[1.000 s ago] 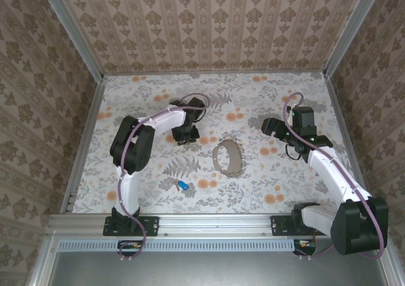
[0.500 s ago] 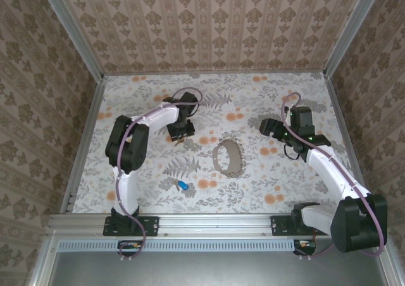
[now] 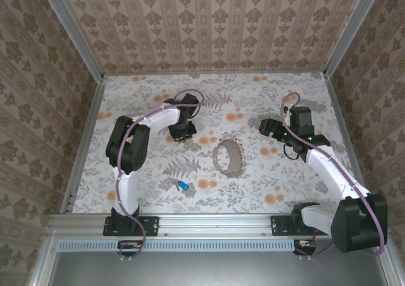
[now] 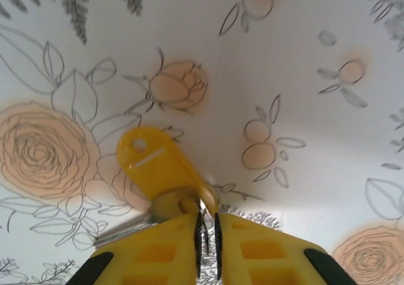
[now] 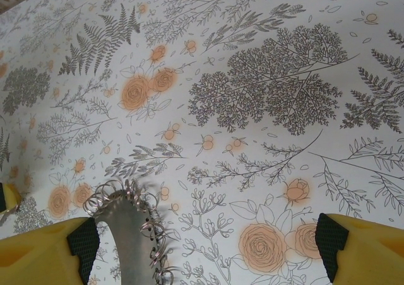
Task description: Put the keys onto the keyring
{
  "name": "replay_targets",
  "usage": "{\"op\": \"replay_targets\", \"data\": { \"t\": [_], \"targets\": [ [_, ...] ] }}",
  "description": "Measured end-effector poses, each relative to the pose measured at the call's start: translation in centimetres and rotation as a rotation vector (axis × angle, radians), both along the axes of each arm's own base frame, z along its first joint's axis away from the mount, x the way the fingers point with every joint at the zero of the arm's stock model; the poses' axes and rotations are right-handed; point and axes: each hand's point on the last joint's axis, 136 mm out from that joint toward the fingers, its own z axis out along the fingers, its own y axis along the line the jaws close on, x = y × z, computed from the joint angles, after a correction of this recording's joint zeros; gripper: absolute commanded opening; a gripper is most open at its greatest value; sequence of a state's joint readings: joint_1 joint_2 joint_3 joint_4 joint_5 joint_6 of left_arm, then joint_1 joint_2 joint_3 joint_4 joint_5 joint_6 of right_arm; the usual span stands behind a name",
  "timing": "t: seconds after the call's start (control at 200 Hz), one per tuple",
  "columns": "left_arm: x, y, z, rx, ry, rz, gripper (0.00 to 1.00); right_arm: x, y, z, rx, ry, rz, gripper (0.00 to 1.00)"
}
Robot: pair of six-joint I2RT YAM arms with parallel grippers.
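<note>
Now | left jaws clenched, seemingly nipping yellow key [image 4: 154, 165] | right jaws released over keyring [image 5: 129, 191]

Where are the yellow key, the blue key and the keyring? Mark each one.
yellow key [image 4: 154, 165], left wrist view, on its head.
blue key [image 3: 183, 185], top view, on its head.
keyring [image 5: 151, 231], right wrist view, on its coiled edge.

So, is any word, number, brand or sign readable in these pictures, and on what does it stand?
No text can be read anywhere.
Yellow key head: a hole and a slot, no letters.
Blue key: too small to tell.
Keyring, flowered table: no writing.
</note>
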State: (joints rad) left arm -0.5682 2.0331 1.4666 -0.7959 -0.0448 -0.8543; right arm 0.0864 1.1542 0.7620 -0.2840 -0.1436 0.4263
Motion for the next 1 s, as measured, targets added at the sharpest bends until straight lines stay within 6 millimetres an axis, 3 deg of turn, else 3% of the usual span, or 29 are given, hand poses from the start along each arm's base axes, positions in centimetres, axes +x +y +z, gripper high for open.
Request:
{"op": "replay_targets", "data": {
  "t": [0.21,0.445,0.67,1.005],
  "targets": [
    [-0.52,0.16,0.45,-0.004,0.003,-0.003,0.13,0.18,0.02,0.20,0.001,-0.011,0.000,0.91],
    [-0.54,0.05,0.76,-0.014,0.000,-0.002,0.05,0.25,0.02,0.26,0.001,-0.015,0.000,0.91],
    [-0.57,0.11,0.77,-0.015,0.004,-0.006,0.10,0.25,0.02,0.26,0.002,-0.015,0.000,0.91],
    [-0.59,0.23,0.63,-0.034,0.017,-0.001,0.09,0.25,0.14,0.28,0.002,-0.016,0.003,0.89]
  ]
}}
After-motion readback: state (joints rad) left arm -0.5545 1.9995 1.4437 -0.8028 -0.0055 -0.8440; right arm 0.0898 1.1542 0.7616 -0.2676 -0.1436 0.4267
